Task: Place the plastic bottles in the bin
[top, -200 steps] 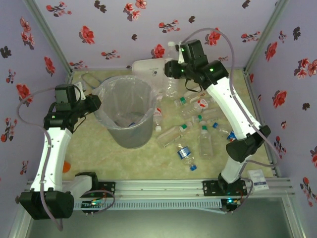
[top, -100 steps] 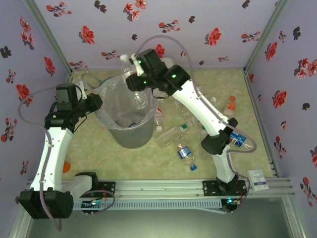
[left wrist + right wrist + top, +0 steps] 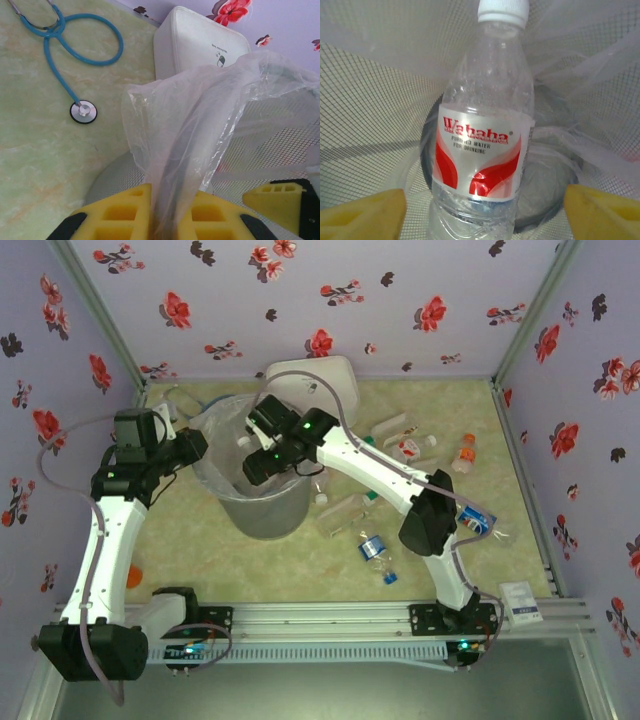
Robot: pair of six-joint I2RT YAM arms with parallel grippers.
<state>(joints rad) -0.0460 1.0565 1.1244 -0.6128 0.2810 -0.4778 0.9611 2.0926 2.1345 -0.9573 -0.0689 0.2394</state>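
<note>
The bin [image 3: 262,508] is a grey mesh bucket lined with a clear bag, left of centre. My left gripper [image 3: 190,445] is shut on its left rim; the bag and rim [image 3: 172,165] are pinched between the yellow fingers [image 3: 115,215]. My right gripper [image 3: 262,465] hangs over the bin mouth, pointing down into it. Its jaws stand open around a clear plastic bottle [image 3: 482,150] with a white cap and a red-white label, and neither finger [image 3: 362,215] touches it. The bottle lies roughly level above the bin's floor [image 3: 550,180]. More plastic bottles [image 3: 345,512] lie on the table to the bin's right.
A white rounded-square container [image 3: 310,380] stands behind the bin. A blue stethoscope [image 3: 75,45] lies on the table at the bin's far left. Loose bottles [image 3: 405,438] spread from the centre to the right wall, one with an orange cap [image 3: 465,452]. A small packet [image 3: 520,600] lies near the right rail.
My right arm has swung left from the back right to over the bin, carrying the white-capped bottle, and its jaws have opened. The left arm has not moved.
</note>
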